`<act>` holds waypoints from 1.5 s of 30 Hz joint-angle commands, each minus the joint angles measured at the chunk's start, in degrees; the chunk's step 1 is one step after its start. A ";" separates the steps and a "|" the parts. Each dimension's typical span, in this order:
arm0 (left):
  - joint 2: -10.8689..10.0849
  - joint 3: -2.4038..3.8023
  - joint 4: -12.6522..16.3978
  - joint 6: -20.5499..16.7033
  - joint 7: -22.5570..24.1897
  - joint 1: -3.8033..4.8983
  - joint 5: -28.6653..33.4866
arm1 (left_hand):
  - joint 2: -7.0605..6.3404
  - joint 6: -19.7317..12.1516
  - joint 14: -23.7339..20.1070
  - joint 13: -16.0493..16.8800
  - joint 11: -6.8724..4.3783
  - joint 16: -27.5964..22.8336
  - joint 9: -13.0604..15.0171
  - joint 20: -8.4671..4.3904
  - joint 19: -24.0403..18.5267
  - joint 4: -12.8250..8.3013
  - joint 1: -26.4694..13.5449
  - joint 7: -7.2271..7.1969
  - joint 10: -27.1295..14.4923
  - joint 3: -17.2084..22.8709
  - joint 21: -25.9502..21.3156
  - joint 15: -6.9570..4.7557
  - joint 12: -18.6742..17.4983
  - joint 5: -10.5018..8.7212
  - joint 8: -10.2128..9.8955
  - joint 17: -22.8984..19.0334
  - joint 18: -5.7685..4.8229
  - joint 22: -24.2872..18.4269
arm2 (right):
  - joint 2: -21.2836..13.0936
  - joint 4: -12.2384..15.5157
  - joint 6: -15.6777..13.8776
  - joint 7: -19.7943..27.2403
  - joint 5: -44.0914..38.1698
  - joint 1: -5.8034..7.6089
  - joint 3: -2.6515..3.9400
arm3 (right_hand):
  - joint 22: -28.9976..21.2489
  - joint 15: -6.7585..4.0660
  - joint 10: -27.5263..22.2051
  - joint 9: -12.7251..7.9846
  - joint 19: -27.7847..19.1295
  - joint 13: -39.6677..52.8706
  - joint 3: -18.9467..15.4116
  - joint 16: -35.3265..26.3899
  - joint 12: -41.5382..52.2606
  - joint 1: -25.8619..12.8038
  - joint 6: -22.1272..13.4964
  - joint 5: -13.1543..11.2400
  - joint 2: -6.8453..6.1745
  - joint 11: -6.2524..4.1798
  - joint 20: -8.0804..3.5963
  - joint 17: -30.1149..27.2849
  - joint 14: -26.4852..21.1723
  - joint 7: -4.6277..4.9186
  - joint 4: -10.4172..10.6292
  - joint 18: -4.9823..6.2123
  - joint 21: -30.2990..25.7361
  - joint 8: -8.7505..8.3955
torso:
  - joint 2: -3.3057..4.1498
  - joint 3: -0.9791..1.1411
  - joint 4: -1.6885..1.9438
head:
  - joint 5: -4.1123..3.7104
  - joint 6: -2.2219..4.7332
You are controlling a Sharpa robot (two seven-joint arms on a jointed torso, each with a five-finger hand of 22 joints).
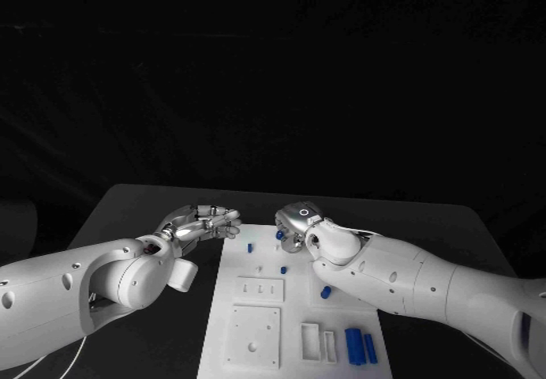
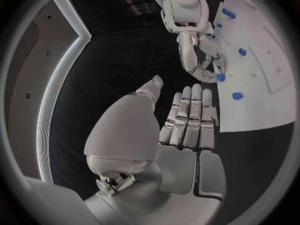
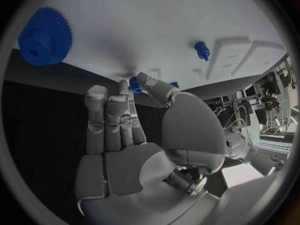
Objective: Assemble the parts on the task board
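This is a robotics lab or test cell. A black table [image 1: 136, 207] stands against dark drapery that shuts off the background, and on it lies a white task board [image 1: 290, 316] with machined recesses and small blue parts [image 1: 360, 346], a bench fixture, not a household thing. In the right wrist view, the room's edge holds metal stands, cables and equipment [image 3: 265, 97]. The left wrist view shows a pale ceiling edged by a bright light strip.

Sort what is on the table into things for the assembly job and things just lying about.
For the job:
white task board
small blue parts, such as the pair of blue cylinders
blue toothed gear
small blue peg

Lying about:
nothing else visible on the black table
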 commanded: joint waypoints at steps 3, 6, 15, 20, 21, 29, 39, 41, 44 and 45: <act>0.03 0.03 0.12 0.63 0.27 0.12 -0.27 | -0.01 0.44 0.39 -0.05 0.10 -0.24 -0.08 0.47 0.07 0.26 0.55 -0.06 0.37 0.00 -0.22 0.12 -0.22 -0.21 -0.29 0.08 0.80 0.09 | 0.03 -0.13 0.51 0.56 0.95 -0.05 -0.03 | 0.88 0.98 -3.29 -0.32 -0.24 -0.42 -1.10 -0.01 -0.29 -0.04 -1.64 -0.12 -1.38 1.83 0.60 -0.22 -0.09 0.51 0.47 4.93 0.24 -0.84 | 0.00 -0.01 -0.05 | 0.07 -0.03; 0.01 0.03 0.11 0.62 0.26 0.13 -0.27 | -0.01 0.44 0.39 -0.05 0.10 -0.25 -0.09 0.47 0.07 0.28 0.56 -0.06 0.38 -0.01 -0.23 0.12 -0.24 -0.22 -0.30 0.08 0.80 0.10 | 0.04 -0.13 0.38 0.68 1.13 -0.05 -0.03 | 0.81 1.35 -4.60 -0.47 -0.40 -0.78 -1.56 0.00 -0.26 0.10 -2.51 -0.12 -1.62 2.21 0.67 -0.34 -0.18 0.89 0.75 4.93 0.10 -1.28 | 0.01 0.00 -0.04 | 0.09 -0.04; -0.02 0.03 0.05 0.65 0.28 0.14 -0.27 | -0.01 0.44 0.39 -0.05 0.10 -0.27 -0.10 0.48 0.07 0.30 0.58 -0.06 0.38 -0.03 -0.24 0.13 -0.26 -0.22 -0.31 0.09 0.80 0.10 | -0.64 0.58 -1.16 0.85 1.60 -0.05 -0.03 | 0.78 1.55 -5.26 -0.52 -0.49 -1.02 -1.85 0.02 -0.18 0.26 -2.87 -0.11 -1.73 2.42 0.72 -0.43 -0.25 1.04 0.88 4.93 0.02 -1.44 | 0.00 0.05 -0.08 | 0.06 0.02; -0.29 0.03 -0.16 0.62 0.39 0.14 -0.27 | -0.01 0.45 0.39 -0.05 0.10 -0.29 -0.10 0.48 0.06 0.32 0.61 -0.06 0.39 -0.04 -0.25 0.13 -0.27 -0.22 -0.31 0.10 0.80 0.10 | -4.09 5.26 -3.23 2.04 4.20 0.05 0.17 | 0.73 1.68 -5.65 -0.65 -0.58 -1.20 -1.93 0.04 -0.10 0.58 -3.57 -0.10 -1.85 2.55 0.73 -0.53 -0.31 1.32 0.89 4.93 -0.09 -1.79 | -0.08 0.10 -0.17 | -0.03 0.42; -0.39 0.03 -0.17 0.61 0.47 0.15 -0.27 | -0.01 0.45 0.39 -0.05 0.10 -0.29 -0.11 0.48 0.06 0.32 0.61 -0.06 0.39 -0.04 -0.25 0.13 -0.27 -0.22 -0.31 0.10 0.80 0.10 | -5.05 6.49 -3.56 2.39 4.99 0.16 0.37 | 0.72 1.69 -5.63 -0.66 -0.58 -1.20 -1.92 0.04 -0.07 0.62 -3.62 -0.10 -1.84 2.55 0.74 -0.54 -0.31 1.35 0.91 4.93 -0.09 -1.81 | -0.11 0.15 -0.26 | -0.02 0.48; -1.59 0.04 -0.21 0.62 0.69 0.23 -0.61 | -0.06 0.59 0.49 -0.01 0.04 -0.35 -0.13 0.47 0.09 0.28 0.97 -0.13 0.59 -0.10 -0.27 0.13 -0.28 -0.22 -0.28 0.17 0.82 0.15 | -13.86 14.96 -3.10 6.61 14.71 1.46 3.56 | 0.87 1.13 -3.76 -0.96 -0.66 -0.82 -2.91 0.13 0.70 0.71 -5.48 -0.11 -1.95 1.96 1.07 -0.82 -0.30 2.15 0.97 4.93 0.03 -2.63 | -0.12 0.50 -0.83 | 0.14 1.27; -2.23 0.03 -0.47 0.63 0.84 0.23 -1.06 | -0.01 0.86 0.87 0.13 -0.25 -0.40 -0.20 0.47 0.17 0.32 1.55 -0.25 1.48 -0.41 -0.28 0.11 -0.09 -0.26 -0.25 0.40 0.83 0.28 | -20.72 15.00 3.13 8.04 22.46 2.75 4.37 | 1.11 -0.45 1.13 -0.97 -0.89 1.96 -7.47 0.61 3.25 -0.59 -5.39 0.35 -1.80 0.35 0.62 -0.88 -0.25 1.82 0.41 4.93 0.69 -2.49 | -0.29 1.13 -1.77 | 0.06 1.84; -2.27 0.03 -0.56 0.66 0.86 0.23 -1.06 | -0.01 0.87 0.87 0.12 -0.26 -0.40 -0.20 0.47 0.17 0.32 1.56 -0.25 1.50 -0.42 -0.28 0.11 -0.09 -0.26 -0.25 0.40 0.83 0.28 | -20.62 13.72 4.32 8.35 22.47 2.75 4.37 | 1.11 -0.99 3.18 -0.98 -0.88 3.38 -8.21 0.68 4.61 -0.67 -5.34 0.55 -1.71 -0.23 0.40 -0.86 -0.33 1.43 0.38 4.93 0.85 -2.49 | -0.29 1.22 -1.87 | 0.06 1.90; -2.24 0.03 -0.69 0.75 0.93 0.22 -1.07 | -0.01 0.89 0.87 0.12 -0.26 -0.41 -0.20 0.47 0.17 0.33 1.58 -0.25 1.51 -0.44 -0.29 0.11 -0.10 -0.26 -0.25 0.41 0.83 0.29 | -19.99 12.15 4.94 8.92 22.46 2.75 4.37 | 1.05 -2.03 6.31 -0.94 -0.94 7.25 -9.54 0.71 7.75 -0.83 -5.17 1.14 -1.67 -1.29 0.14 -0.86 -0.42 0.51 0.33 4.93 1.00 -2.47 | -0.33 1.47 -2.03 | 0.13 1.86; -2.21 0.03 -0.73 0.82 0.95 0.22 -1.07 | -0.01 0.89 0.87 0.12 -0.26 -0.42 -0.20 0.47 0.17 0.33 1.58 -0.26 1.51 -0.44 -0.29 0.12 -0.10 -0.26 -0.25 0.41 0.82 0.29 | -19.60 11.51 5.21 9.10 22.46 2.74 4.37 | 1.04 -2.41 8.00 -0.90 -0.91 9.35 -10.10 0.74 9.65 -1.04 -5.09 1.51 -1.63 -1.75 0.07 -0.84 -0.40 0.15 0.43 4.93 1.09 -2.45 | -0.31 1.53 -2.03 | 0.11 1.90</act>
